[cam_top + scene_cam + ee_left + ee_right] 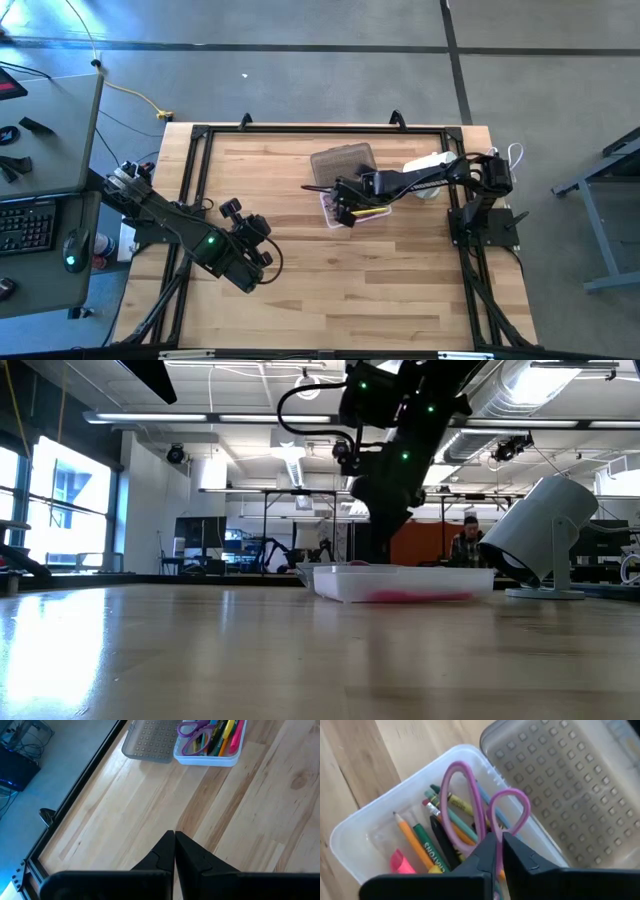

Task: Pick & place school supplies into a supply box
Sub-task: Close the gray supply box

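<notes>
The clear supply box (332, 212) stands mid-table with its studded grey lid (343, 163) lying open on the far side. Inside it lie pencils, crayons and pens (420, 840) in orange, green, black and pink. My right gripper (499, 842) reaches over the box from the table's right, shut on the purple-handled scissors (470, 790). In the low view this gripper (378, 550) comes down from above to the box (400, 582). My left gripper (174, 840) is shut, holds nothing, and hovers over bare wood toward the table's near left (258, 232). My right gripper pinches the scissors between its two fingers just below where the two handle loops meet (492, 831). The loops stick out past the fingertips, over the pencils in the box. The blades are hidden by the fingers. Whether the scissors rest on the pencils or are lifted clear does not show.
A white cylindrical object (545, 525) stands on the table to the right of the box, near the right arm's base (428, 163). A white cable (515, 155) loops at the far right corner. A black frame (200, 135) edges the table. Bare wood (380, 290) fills the near half.
</notes>
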You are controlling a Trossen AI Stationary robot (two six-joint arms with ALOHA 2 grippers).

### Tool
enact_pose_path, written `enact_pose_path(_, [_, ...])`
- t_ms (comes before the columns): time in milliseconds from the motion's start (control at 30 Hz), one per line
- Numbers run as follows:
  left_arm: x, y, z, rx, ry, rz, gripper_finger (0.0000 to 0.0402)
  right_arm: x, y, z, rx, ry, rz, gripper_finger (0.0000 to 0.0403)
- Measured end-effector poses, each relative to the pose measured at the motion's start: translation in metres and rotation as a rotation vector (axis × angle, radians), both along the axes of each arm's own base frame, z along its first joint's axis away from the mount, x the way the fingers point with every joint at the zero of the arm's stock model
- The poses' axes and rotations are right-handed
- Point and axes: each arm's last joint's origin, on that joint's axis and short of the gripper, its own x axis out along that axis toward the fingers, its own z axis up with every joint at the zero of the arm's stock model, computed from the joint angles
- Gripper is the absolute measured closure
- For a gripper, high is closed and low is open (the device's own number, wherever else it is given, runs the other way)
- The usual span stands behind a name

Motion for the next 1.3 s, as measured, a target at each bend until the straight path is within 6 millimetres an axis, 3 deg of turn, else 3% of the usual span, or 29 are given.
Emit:
enact_pose_path(267, [0.0,0.0,0.0,0.0,0.0,0.0,0.0355,0.003,-0.012,0.003,-0.063,-0.032,0.001,0.0354])
enact_pose_path(433, [0.0,0.0,0.0,-0.001,0.0,0.0,0.0355,0.002,-0.021,-0.01,-0.011,-0.124,-0.007,0.0346])
enact_pose_path(600, [0.0,0.0,0.0,0.002,0.003,-0.002,0.0355,0.0,-0.02,-0.018,0.056,-0.164,0.038,0.0352])
enact_pose_path(867, [0.0,0.0,0.0,0.011,0.003,-0.007,0.0355,-0.005,-0.011,-0.027,0.31,-0.151,0.174,0.0356])
enact_pose_path(1033, [0.0,0.001,0.001,0.035,-0.023,0.0,0.0355,-0.005,-0.011,-0.022,0.149,-0.14,0.126,0.0357])
enact_pose_path(1200, [0.005,0.009,0.002,0.047,-0.104,0.087,0.0355,-0.006,-0.011,0.0,-0.106,-0.152,0.061,0.0357])
enact_pose_path(1300, [0.01,0.02,0.002,0.06,-0.105,0.132,0.0355,-0.011,-0.012,0.017,-0.1,-0.232,-0.051,0.036])
